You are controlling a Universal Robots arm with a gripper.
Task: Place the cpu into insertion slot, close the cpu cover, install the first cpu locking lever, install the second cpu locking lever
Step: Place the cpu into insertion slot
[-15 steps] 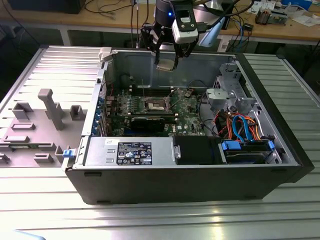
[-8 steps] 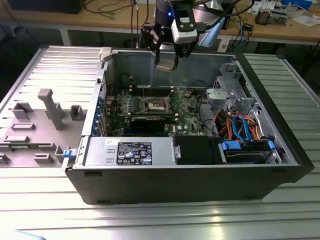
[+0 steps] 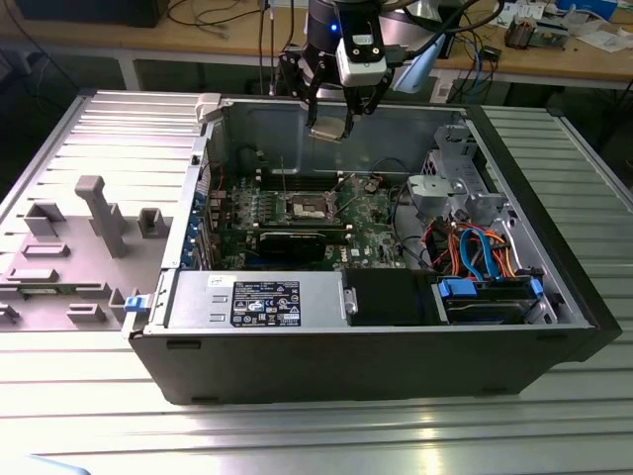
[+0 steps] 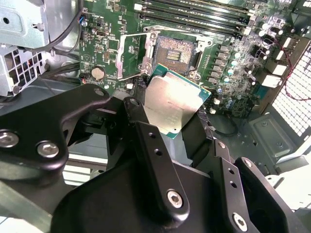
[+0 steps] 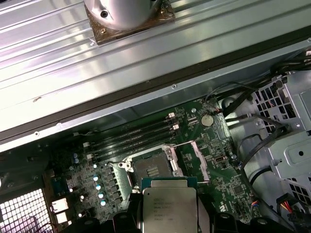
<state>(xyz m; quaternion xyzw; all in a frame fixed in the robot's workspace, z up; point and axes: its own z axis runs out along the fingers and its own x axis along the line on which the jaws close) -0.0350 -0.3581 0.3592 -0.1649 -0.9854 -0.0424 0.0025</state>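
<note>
Item one: the gripper (image 3: 328,127), which I read as clamped on the cpu (image 3: 326,132), its black fingers (image 4: 138,119) pressing on opposite edges of the chip. Item two: cpu, silver-grey top facing the cameras in both wrist views (image 4: 172,104) (image 5: 167,208), held in the air well above the insertion slot (image 3: 309,206) and not touching it. Item three: insertion slot, bare and exposed (image 4: 175,51) (image 5: 150,170), with the cpu hanging between it and the wrist cameras. Item four: cpu cover (image 4: 147,51), swung up and open at one edge of the insertion slot. Item five: memory slots (image 4: 194,12), a row of long black strips just beside the insertion slot. Item six: coin cell (image 5: 207,120), on the green board near the insertion slot. Item seven: open computer case (image 3: 346,356) lying on a ribbed metal tabletop (image 3: 99,396), the insertion slot near the middle of its board; power supply (image 3: 257,300) well apart from the slot, along the case wall.
</note>
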